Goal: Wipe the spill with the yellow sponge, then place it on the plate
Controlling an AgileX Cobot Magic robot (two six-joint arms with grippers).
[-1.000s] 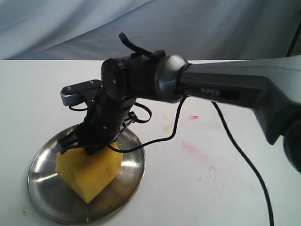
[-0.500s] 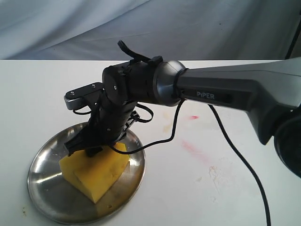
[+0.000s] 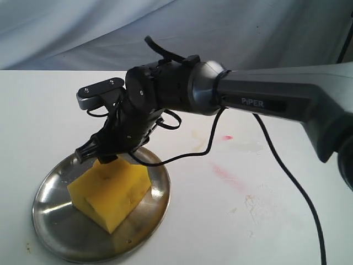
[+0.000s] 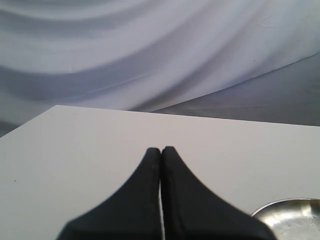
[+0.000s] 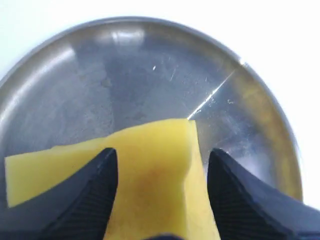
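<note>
The yellow sponge (image 3: pixel 110 193) lies flat on the steel plate (image 3: pixel 49 232) at the front left of the white table. My right gripper (image 3: pixel 96 157) reaches across and hovers just above the sponge's far edge. In the right wrist view the yellow sponge (image 5: pixel 155 150) shows between the spread fingers of the right gripper (image 5: pixel 161 160), which is open, with the plate (image 5: pixel 125 65) beneath. A faint tan smudge (image 3: pixel 194 135) marks the table right of the plate. My left gripper (image 4: pixel 161 149) is shut on nothing, over bare table.
Pink-red streaks (image 3: pixel 226 174) and a red dot (image 3: pixel 227 137) mark the table right of the plate. The right arm's black cable (image 3: pixel 287 182) hangs over the table. The plate's rim (image 4: pixel 290 210) shows in the left wrist view. Grey cloth hangs behind.
The sponge went from standing tilted on a corner in the right gripper to lying flat on the plate. The right gripper has let go of it and shifted slightly.
</note>
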